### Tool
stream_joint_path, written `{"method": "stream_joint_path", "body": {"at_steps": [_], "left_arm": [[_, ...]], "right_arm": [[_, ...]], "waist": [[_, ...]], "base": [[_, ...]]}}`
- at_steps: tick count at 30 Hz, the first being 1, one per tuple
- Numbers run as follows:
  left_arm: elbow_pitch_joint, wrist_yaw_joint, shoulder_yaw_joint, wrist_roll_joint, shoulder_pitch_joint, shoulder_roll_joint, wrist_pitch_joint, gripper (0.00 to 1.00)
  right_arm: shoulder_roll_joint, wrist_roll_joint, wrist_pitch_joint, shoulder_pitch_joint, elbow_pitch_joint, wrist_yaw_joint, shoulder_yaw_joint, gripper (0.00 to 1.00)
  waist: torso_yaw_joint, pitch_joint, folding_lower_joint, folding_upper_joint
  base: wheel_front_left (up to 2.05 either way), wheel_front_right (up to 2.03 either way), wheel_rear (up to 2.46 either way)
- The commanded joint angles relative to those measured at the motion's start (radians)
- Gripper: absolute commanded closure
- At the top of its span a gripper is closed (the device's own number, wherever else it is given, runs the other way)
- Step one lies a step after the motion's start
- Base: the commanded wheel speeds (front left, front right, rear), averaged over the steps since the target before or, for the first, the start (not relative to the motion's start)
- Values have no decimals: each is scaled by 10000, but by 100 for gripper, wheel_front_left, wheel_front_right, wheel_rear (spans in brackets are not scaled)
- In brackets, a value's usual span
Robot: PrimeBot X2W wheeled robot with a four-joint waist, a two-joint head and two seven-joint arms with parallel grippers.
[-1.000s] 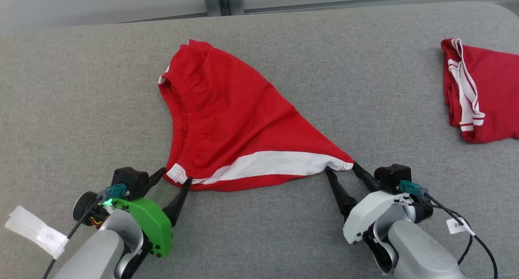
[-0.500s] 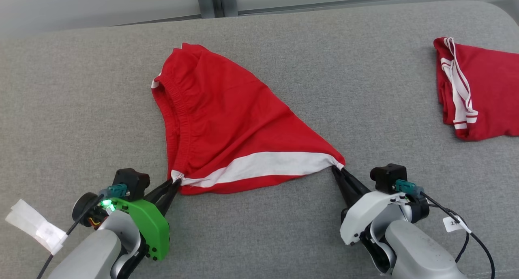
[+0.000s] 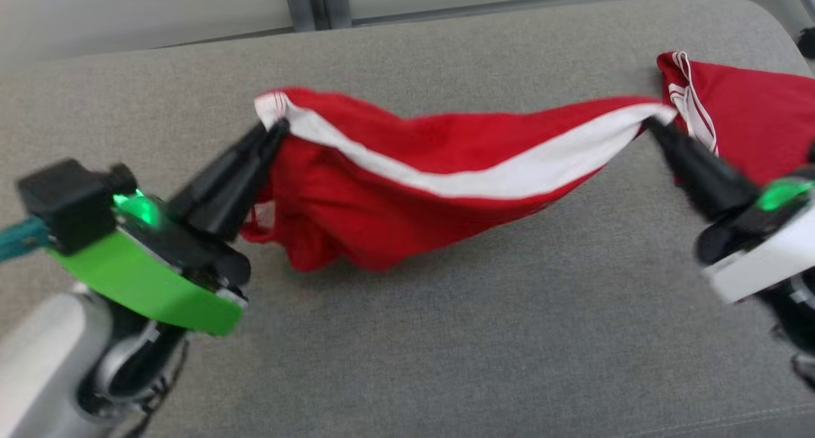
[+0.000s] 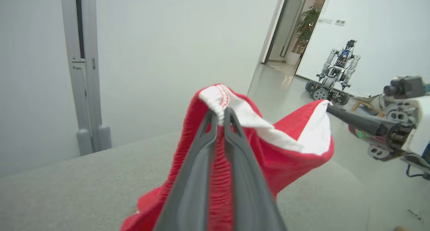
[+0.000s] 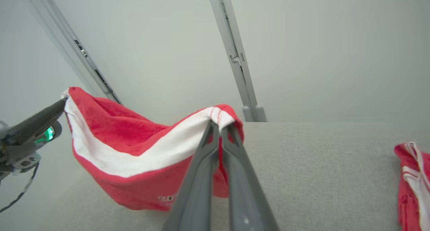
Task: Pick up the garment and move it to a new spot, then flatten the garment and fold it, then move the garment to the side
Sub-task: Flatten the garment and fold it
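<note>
I count two red garments and two grippers. The held garment (image 3: 414, 170) hangs stretched over the grey cushion (image 3: 446, 336), with the left gripper (image 3: 277, 127) and right gripper (image 3: 649, 123) each clamped on a corner. The spare garment (image 3: 751, 107) lies at that cushion's right end.

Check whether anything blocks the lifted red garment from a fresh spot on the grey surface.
Left gripper and right gripper are shut on the garment. Nothing visible lies on the grey surface beneath it. A second red garment lies at the far right, by the right gripper: avoid that side.
</note>
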Motion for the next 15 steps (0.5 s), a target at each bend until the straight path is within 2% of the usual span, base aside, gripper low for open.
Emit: {"method": "stream_joint_path", "body": {"at_steps": [1,3,5,7,9,11,13,15], "left_arm": [[-451,272,285,378,-558,394,164,100],[-1161,505,532,186,-1189,352,577,100],[-1292,593,735,117,-2186,374,1092,100],[-938,575,763,-100,-3181,89,1627,100],[-194,564,737,-113,-4354,-213,2091,100],[819,509,703,197,-5615,-612,2246,100],[2102,469,646,445,-6702,-1122,2148,100],[3594,365,602,1064,-7942,-1638,1641,100]], "right_arm": [[-355,185,415,-197,-423,-1,-621,100],[-987,334,1311,-650,-968,1,-1667,100],[-1253,483,2287,-1361,-1076,1,-2304,100],[-1354,376,3122,-2501,-861,-1,-2670,100],[-1014,-252,3642,-3902,-217,-5,-2940,100],[-397,-1266,4036,-5446,539,-4,-2881,100],[498,-2307,4219,-7010,1462,-1,-2656,100],[1640,-3666,3840,-8653,2714,-5,-2644,100]], "waist": [[-307,576,0,0],[-378,1051,0,0],[-437,1597,0,0],[-472,2195,0,0],[-488,2803,0,0],[-476,3369,0,0],[-477,3815,0,0],[-543,4101,0,0]], "base": [[0,0,0],[0,0,0],[0,0,0],[0,0,0],[0,0,0],[0,0,0],[0,0,0],[0,0,0]]}}
